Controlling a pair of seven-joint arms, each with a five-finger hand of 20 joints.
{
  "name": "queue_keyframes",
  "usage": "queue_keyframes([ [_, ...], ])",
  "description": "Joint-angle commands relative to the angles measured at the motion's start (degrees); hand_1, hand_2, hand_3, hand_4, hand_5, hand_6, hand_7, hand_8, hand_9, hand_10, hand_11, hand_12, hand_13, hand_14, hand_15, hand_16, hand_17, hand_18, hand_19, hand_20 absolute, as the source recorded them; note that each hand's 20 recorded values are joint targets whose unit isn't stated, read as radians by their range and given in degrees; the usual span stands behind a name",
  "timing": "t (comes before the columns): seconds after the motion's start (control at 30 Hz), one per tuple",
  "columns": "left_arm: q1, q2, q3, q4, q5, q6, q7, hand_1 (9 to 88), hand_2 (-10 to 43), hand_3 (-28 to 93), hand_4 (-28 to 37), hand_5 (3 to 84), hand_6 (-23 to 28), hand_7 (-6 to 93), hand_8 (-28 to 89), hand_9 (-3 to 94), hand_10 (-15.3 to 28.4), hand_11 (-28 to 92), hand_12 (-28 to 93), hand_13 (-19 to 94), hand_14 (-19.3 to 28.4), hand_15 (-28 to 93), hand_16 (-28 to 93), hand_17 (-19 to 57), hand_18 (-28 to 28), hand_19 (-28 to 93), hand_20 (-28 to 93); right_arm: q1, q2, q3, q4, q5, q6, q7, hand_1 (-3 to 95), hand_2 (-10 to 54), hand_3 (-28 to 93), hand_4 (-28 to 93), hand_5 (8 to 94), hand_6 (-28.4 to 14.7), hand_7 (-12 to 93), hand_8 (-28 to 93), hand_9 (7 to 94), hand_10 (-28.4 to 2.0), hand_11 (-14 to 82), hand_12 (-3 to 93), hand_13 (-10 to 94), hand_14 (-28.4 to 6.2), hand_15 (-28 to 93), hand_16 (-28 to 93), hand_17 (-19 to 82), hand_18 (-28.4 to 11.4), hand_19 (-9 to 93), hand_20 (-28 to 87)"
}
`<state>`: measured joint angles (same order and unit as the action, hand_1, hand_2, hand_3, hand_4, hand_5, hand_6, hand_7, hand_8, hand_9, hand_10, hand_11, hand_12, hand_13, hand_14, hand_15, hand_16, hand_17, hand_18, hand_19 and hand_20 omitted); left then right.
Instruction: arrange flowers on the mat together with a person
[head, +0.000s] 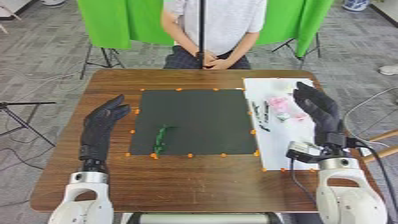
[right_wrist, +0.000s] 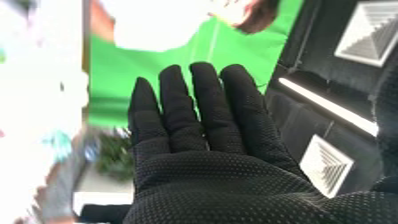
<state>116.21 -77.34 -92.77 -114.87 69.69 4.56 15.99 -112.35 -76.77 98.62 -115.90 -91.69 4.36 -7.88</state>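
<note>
Right hand (head: 323, 111) is mine to use here: fingers straight and slightly spread, nothing in the grasp. All places relative to the dark mat (head: 200, 117). Pink flowers (head: 278, 103) lie just off its right edge, on the white sheet (head: 280, 145); my right hand is on their outer side, so they sit between it and the mat. Dark slim pieces (head: 266, 111) lie closer in to that same edge, long axis roughly along it, running away from me. Left hand (head: 99, 125) is past the mat's left edge, fingers looking relaxed and free, with the whole mat between it and the flowers. Nearer arm for a pick is clearly the right. Green stem (head: 161, 139) is already on the mat, near-left part, pointing mostly away from me. My read: next is a leftward reach with the right, close on one flower, then carry it left again onto the mat. Can't tell how high the right hand is above the sheet, so check clearance before closing. Likely snag: brushing neighbouring blooms.
</note>
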Motion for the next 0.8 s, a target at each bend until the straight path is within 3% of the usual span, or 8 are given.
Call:
queue_keyframes([
  [0.03,0.74,-0.23,-0.29,-0.05,-0.05,-0.08,-0.47,25.2,-7.6,63,-24.5,47.6,4.3,11.2,-6,47.7,15.1,20,13,37,17.8,20,0,7.5,11.9,13,17,-2.29,4.92,2.35,-2.23,-12.71,7.35,4.15,17.9,-9.5,71,-27,44.5,-6.9,12,-9,46.7,-15.3,9.5,18.9,39,-15.2,12,18,20,-13.6,15,27],
  [0.2,1.13,-0.22,-0.61,-0.35,0.18,0.01,-0.61,25.2,-7.5,63,-24.4,47.6,4.3,11.3,-6,47.7,15.1,20,13,37,17.8,20,1,7.5,11.9,13,17,-6.9,6.45,5.46,-3.58,-26.6,10.06,6.63,19.1,-9.5,66,-28,51.7,-5.9,16,-8,53.6,-15.8,17.9,22.1,50,-14.6,16,22,22,-15.1,24,31],
  [0.37,1.28,-0.13,-0.71,-0.52,0.3,0.01,-0.88,25.2,-7.4,63,-24.3,47.6,4.4,11.1,-6,47.7,15.2,20,13,37,17.8,20,1,7.5,11.9,13,17,-10.31,7.31,7.24,-4.3,-37.78,11.29,12.74,20.5,-9.5,65,-28,56.2,-4.6,19,-8,57.9,-15.9,25.3,25.8,56,-14.0,28,25,23,-17.1,37,35],
  [0.5,1.33,0.24,-0.62,-0.6,0.19,0.22,-0.92,25.2,-7.5,63,-24.4,47.6,4.4,11.0,-6,47.7,15.1,20,13,37,17.8,20,1,7.5,11.9,13,17,-13.69,7.39,9.95,-5.18,-43.73,9.03,15.92,22.5,-9.5,66,-28,58.0,-4.1,20,-8,59.7,-15.7,29.4,28.3,59,-13.9,37,26,23,-18.5,45,39],
  [0.8,1.25,0.1,-0.77,-0.63,0.42,0.05,-0.98,25.3,-7.5,63,-24.4,47.7,4.4,11.1,-6,47.7,15.1,20,13,37,17.8,20,1,7.5,11.8,13,17,-16.16,9.91,11.01,-4.6,-51.56,2.06,23.02,21.8,-9.5,68,-28,55.2,-4.8,20,-7,56.8,-16.3,28.3,29.2,59,-14.2,40,26,23,-19.3,48,39],
])
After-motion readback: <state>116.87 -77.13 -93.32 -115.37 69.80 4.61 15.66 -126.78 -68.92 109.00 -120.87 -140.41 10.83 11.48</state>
